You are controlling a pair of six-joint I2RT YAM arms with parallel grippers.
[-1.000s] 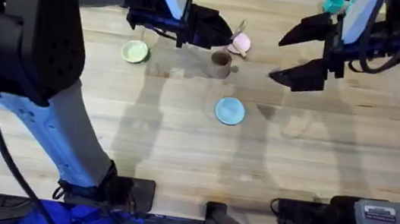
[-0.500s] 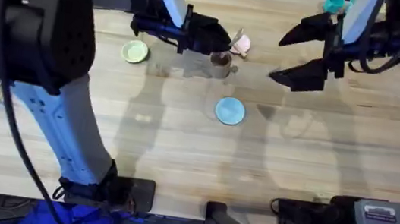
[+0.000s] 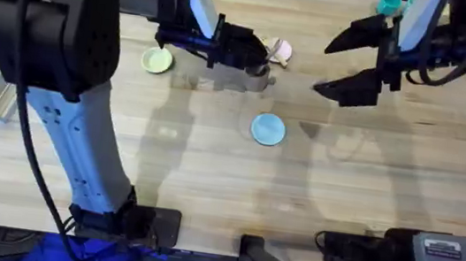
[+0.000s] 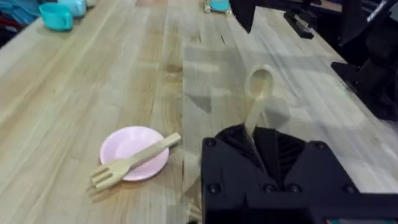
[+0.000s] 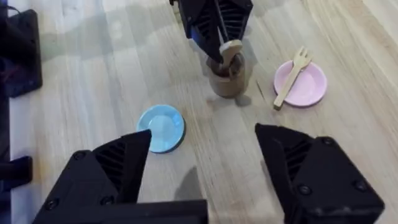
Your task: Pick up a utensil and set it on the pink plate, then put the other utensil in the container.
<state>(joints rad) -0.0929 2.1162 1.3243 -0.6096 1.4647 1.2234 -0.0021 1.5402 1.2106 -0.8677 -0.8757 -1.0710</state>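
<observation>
Fork (image 5: 292, 76): I see it resting across the pink plate (image 5: 309, 87).
Left end effector (image 5: 219, 38): has dropped over the cup (image 5: 227, 79), gripping the spoon (image 4: 257, 93).
Right end effector (image 5: 205, 168): open, idle.

The left claw (image 5: 217, 28) is hanging right over the cup (image 5: 227, 78), gripping the spoon (image 5: 231, 50) and blocking any approach from above. The fork (image 5: 292, 76) is lying across the pink plate (image 5: 309, 87), just beside the cup. Bare table (image 3: 210, 172) is lying wide around the blue plate (image 3: 268, 129). The right claw (image 3: 353, 61) is hovering spread, well apart from the cup.
</observation>
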